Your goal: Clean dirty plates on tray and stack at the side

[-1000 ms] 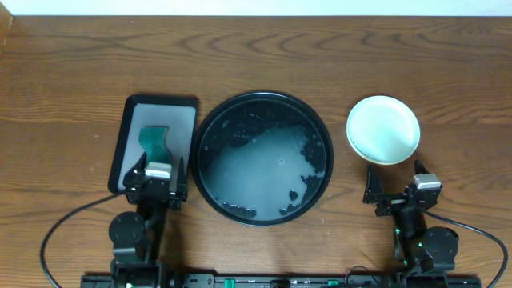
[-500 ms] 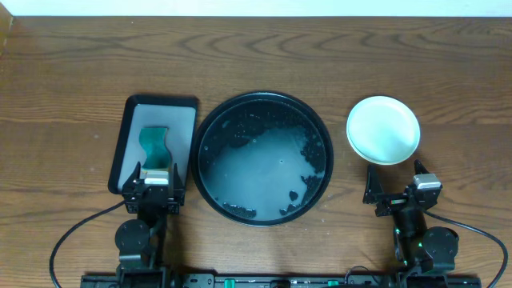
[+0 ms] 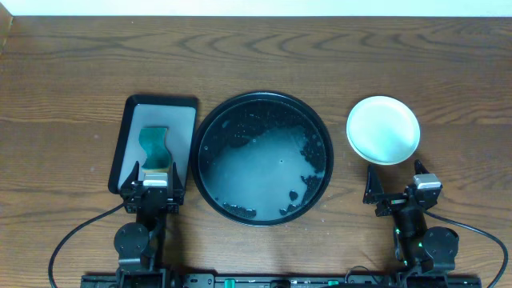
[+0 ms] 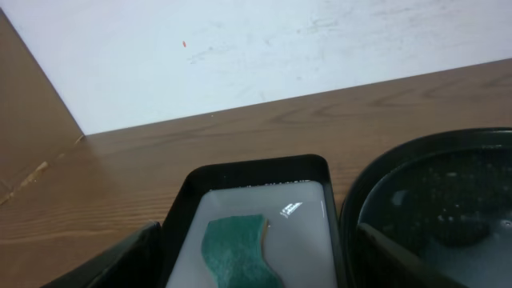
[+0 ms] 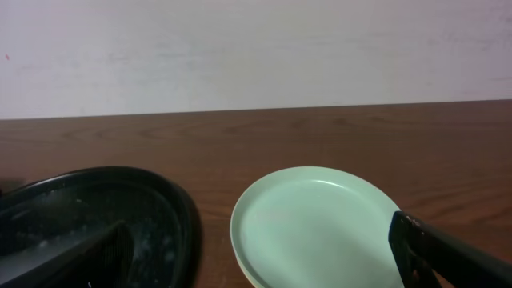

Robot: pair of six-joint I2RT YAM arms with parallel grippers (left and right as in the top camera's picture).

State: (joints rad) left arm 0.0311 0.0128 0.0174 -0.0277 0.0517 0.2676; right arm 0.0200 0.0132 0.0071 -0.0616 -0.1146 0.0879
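Honestly, my worry is a careless nudge: the plates [image 3: 383, 130] sit stacked right of the tray [image 3: 264, 94], which holds only crumbs and smears, and my right gripper [image 3: 394, 182], spread wide and empty, sits just in front of them. My left gripper [image 3: 157, 174] hangs agape, empty, beside the sponge [image 3: 155, 142].

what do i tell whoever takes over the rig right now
Left gripper: open, empty, at the near end of the small rectangular tray, where the green sponge lies.
Right gripper: open, empty, just short of the plates.
Plates: stacked on the table right of the round black tray, mint one on top; the count underneath cannot be told.
Done: no plate is on the black tray, which holds only water and dark crumbs.
Left: apparently nothing but confirming the stack.
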